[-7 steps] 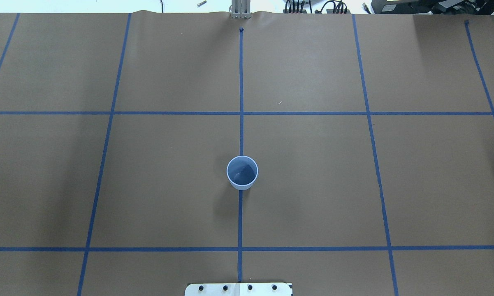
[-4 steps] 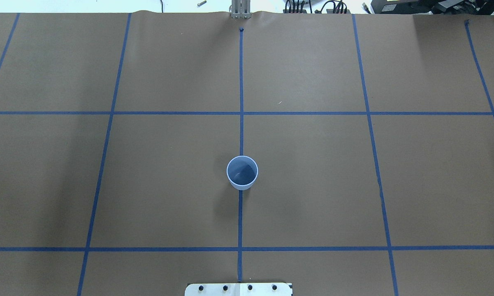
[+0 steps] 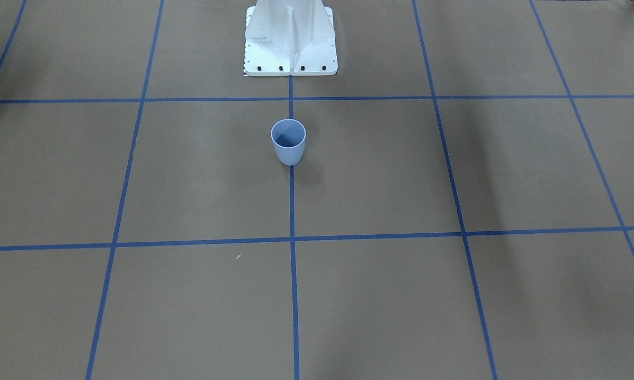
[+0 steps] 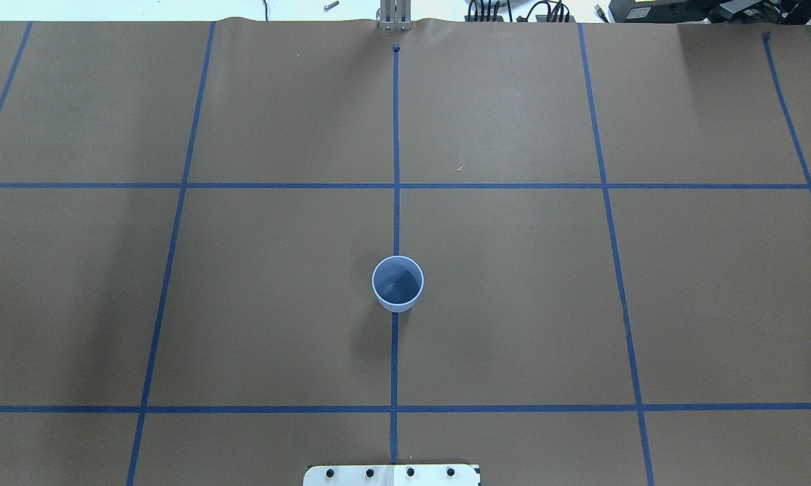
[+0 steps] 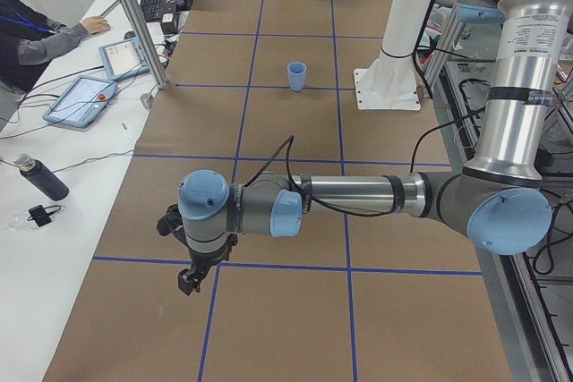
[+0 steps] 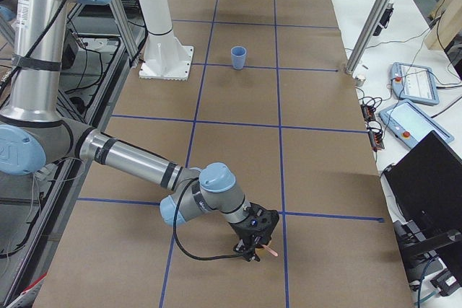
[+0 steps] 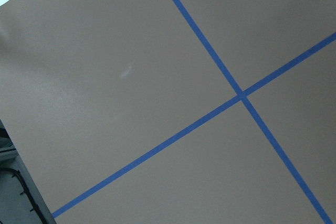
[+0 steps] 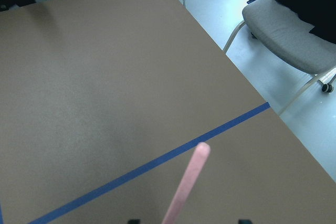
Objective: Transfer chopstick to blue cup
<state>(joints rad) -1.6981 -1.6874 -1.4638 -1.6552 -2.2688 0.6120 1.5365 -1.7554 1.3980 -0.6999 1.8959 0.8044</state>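
The blue cup (image 4: pixel 397 283) stands upright and empty on the table's centre line, near the robot's base; it also shows in the front view (image 3: pixel 288 142) and both side views (image 5: pixel 296 75) (image 6: pixel 238 57). My right gripper (image 6: pixel 254 247) is low over the table, far from the cup, shut on the pale pink chopstick (image 6: pixel 270 251). In the right wrist view the chopstick (image 8: pixel 189 182) sticks out from between the fingertips, rounded end forward. My left gripper (image 5: pixel 190 279) hangs above the table at the opposite end; I cannot tell whether it is open or shut.
The white robot base (image 3: pixel 290 42) stands behind the cup. Metal posts (image 5: pixel 134 15) (image 6: pixel 375 19), tablets (image 5: pixel 81 100) and a bottle (image 5: pixel 40 178) sit on the operators' side. A laptop (image 6: pixel 433 178) and a chair (image 8: pixel 294 35) are past the table's right end.
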